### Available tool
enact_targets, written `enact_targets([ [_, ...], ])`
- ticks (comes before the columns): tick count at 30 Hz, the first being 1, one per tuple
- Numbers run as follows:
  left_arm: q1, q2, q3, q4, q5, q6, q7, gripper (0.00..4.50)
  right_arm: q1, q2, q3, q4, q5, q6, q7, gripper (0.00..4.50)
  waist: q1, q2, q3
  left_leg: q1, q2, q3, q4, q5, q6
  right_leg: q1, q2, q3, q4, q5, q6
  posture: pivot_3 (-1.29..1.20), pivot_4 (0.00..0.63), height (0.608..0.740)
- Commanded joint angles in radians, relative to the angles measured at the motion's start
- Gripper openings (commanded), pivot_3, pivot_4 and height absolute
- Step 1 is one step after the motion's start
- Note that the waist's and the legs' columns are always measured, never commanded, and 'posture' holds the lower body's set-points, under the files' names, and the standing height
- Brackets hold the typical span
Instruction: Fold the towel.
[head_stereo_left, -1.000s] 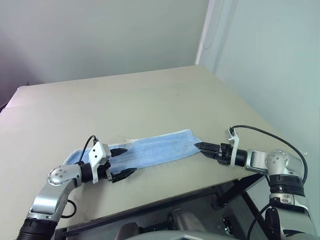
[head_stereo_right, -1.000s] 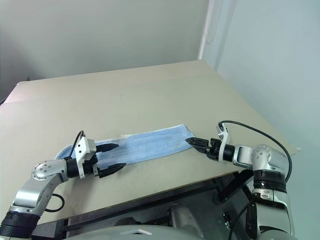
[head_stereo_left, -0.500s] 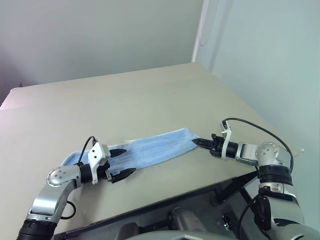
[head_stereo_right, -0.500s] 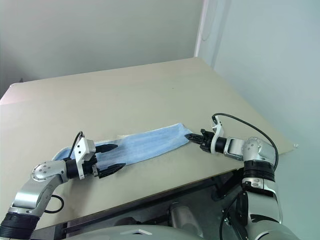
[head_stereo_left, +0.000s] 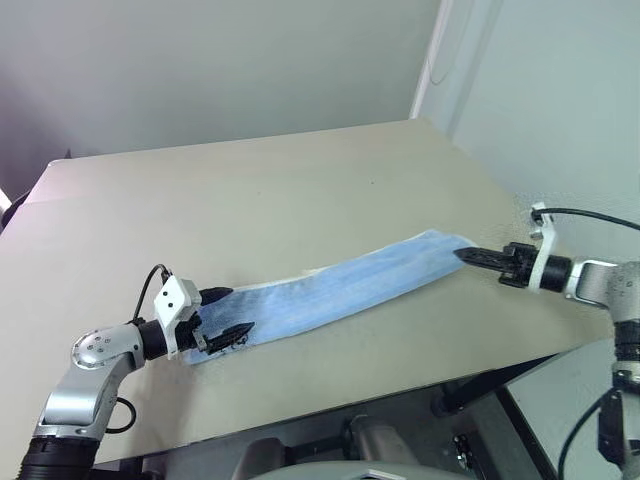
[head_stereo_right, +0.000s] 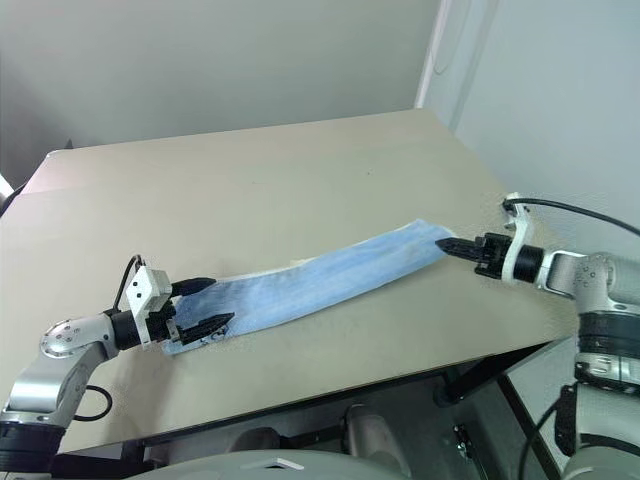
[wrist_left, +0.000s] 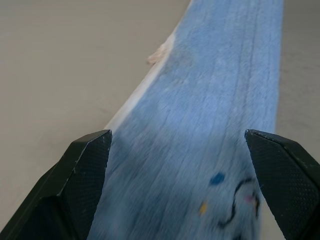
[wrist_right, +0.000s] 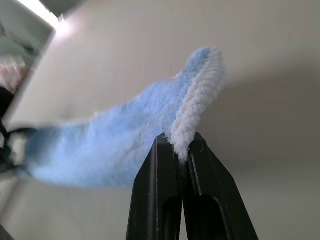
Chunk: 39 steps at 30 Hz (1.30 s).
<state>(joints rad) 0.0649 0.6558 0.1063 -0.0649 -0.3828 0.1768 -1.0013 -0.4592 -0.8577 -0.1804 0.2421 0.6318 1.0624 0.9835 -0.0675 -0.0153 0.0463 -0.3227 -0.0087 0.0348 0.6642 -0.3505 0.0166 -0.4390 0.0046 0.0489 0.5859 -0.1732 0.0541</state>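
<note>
The towel (head_stereo_left: 345, 290) is a long, narrow light blue strip with a white hem, stretched across the beige table (head_stereo_left: 250, 190) from left to right. My right gripper (head_stereo_left: 462, 254) is shut on the towel's right end (wrist_right: 192, 107) and holds that end slightly above the tabletop. The pinch on the fluffy edge is plain between the two black fingers (wrist_right: 160, 200). At the towel's left end my left gripper (head_stereo_left: 228, 313) stands open, with one finger (wrist_left: 75, 185) on each side of the cloth (wrist_left: 210, 115), which lies flat between them.
The table's front edge (head_stereo_left: 400, 385) runs close below both arms, and its right edge lies just behind the right gripper. A black cable (head_stereo_left: 600, 215) loops off the right wrist. Bare tabletop stretches behind the towel to the wall.
The right gripper has shut on the towel's right end and carried it up and to the right, pulling the strip along with it. The left gripper stays open at the left end.
</note>
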Motion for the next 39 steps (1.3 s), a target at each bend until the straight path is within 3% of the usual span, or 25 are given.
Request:
enact_targets([
  [1, -0.033, 0.011, 0.021, 0.003, -0.003, -0.023, -0.004, 4.5, 0.038, -0.038, 0.146, -0.207, -0.082, -0.13, 0.066, 0.04, -0.001, 0.0, 0.0, 0.0, 0.0, 0.0, 0.0, 0.0, 0.0, 0.001, 0.0, 0.0, 0.0, 0.0, -0.001, 0.0, 0.0, 0.74],
  [13, -0.028, 0.002, 0.003, -0.008, 0.007, -0.023, 0.007, 4.5, -0.064, 0.18, 0.295, -0.472, -0.021, -0.1, 0.031, 0.04, 0.001, -0.001, 0.0, 0.001, 0.001, 0.0, 0.001, 0.0, 0.0, -0.003, 0.0, 0.0, 0.002, 0.001, 0.001, 0.0, 0.0, 0.74],
  [21, -0.022, 0.009, 0.01, -0.017, 0.004, -0.019, 0.01, 4.5, -0.111, 0.331, 0.523, -0.341, -0.164, -0.183, 0.012, 0.04, 0.003, -0.001, 0.0, 0.001, 0.0, 0.0, 0.002, 0.0, 0.0, -0.004, -0.002, 0.0, 0.003, 0.002, 0.001, 0.0, 0.0, 0.74],
  [32, 0.018, 0.011, 0.02, -0.04, 0.002, -0.024, 0.025, 4.5, -0.135, 0.394, 0.586, -0.28, -0.225, -0.239, 0.051, 0.04, 0.001, -0.001, 0.0, 0.002, 0.0, -0.001, 0.003, 0.0, 0.0, -0.005, -0.003, -0.001, 0.008, 0.002, -0.001, 0.0, 0.0, 0.74],
  [35, 0.016, 0.011, 0.021, -0.039, 0.0, -0.021, 0.027, 4.5, -0.138, 0.397, 0.588, -0.287, -0.225, -0.237, 0.065, 0.71, 0.001, -0.001, 0.0, 0.002, 0.0, -0.001, 0.003, 0.0, 0.0, -0.005, -0.002, -0.001, 0.009, 0.002, 0.0, 0.0, 0.0, 0.74],
  [39, 0.017, 0.011, 0.024, -0.037, -0.002, -0.022, 0.029, 4.5, -0.138, 0.402, 0.586, -0.295, -0.218, -0.227, 0.08, 2.09, 0.0, -0.001, 0.0, 0.002, 0.0, -0.001, 0.003, 0.0, 0.0, -0.005, -0.002, -0.001, 0.009, 0.002, 0.0, 0.0, 0.0, 0.74],
])
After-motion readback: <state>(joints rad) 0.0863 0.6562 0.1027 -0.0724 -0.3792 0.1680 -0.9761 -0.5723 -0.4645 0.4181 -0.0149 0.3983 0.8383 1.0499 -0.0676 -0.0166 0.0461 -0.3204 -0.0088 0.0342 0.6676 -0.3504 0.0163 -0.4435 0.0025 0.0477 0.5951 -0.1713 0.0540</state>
